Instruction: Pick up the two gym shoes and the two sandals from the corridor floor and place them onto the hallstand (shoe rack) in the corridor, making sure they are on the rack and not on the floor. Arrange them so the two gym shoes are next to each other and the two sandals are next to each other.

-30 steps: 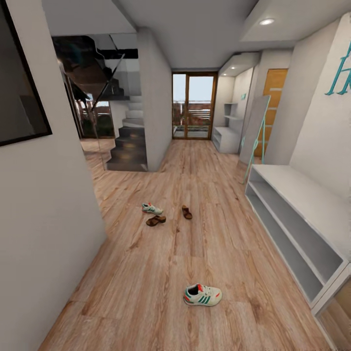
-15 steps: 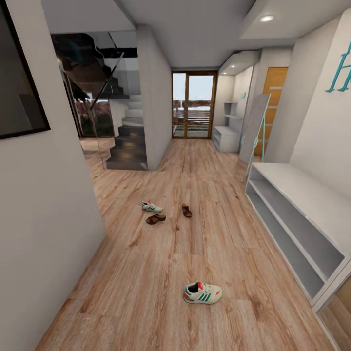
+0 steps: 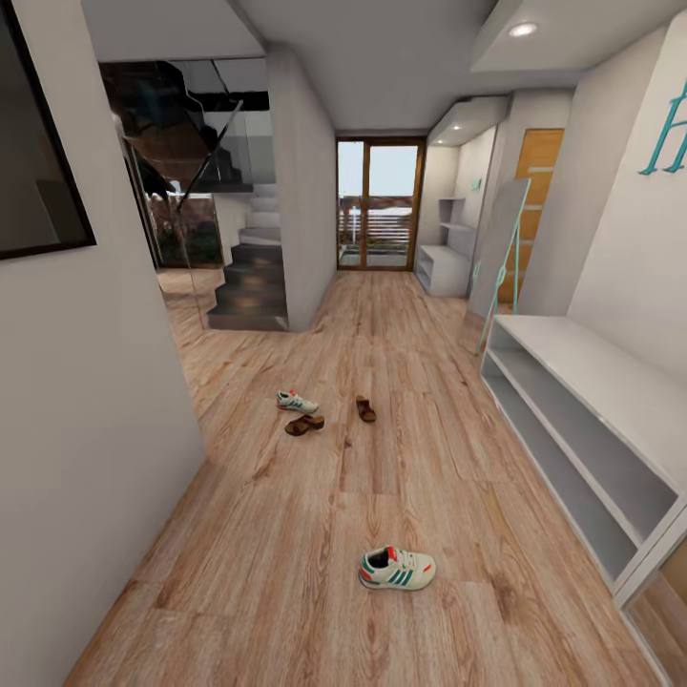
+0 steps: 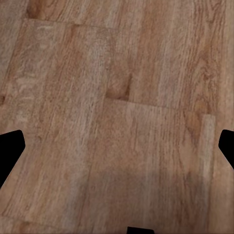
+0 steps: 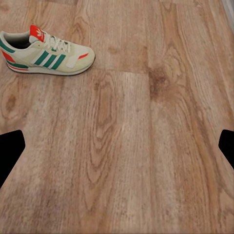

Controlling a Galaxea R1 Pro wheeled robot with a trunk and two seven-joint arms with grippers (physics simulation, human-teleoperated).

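Currently nothing racked | near cream-white green-striped gym shoe (image 3: 397, 569) lies alone on brown wood-plank corridor floor (image 3: 286, 534); second sneaker (image 3: 297, 402) and both dark brown sandals (image 3: 304, 426) (image 3: 365, 409) lie farther off | pale-grey hallstand (image 3: 572, 420) at right, shelves bare | both grippers' fingers spread wide, holding nothing, likely ready for the first pickup

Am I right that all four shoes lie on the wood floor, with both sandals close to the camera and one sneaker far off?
Not quite. In the head view, a gym shoe lies nearest; both sandals lie farther down the corridor floor beside the other gym shoe. All four are on the floor; the hallstand holds none.
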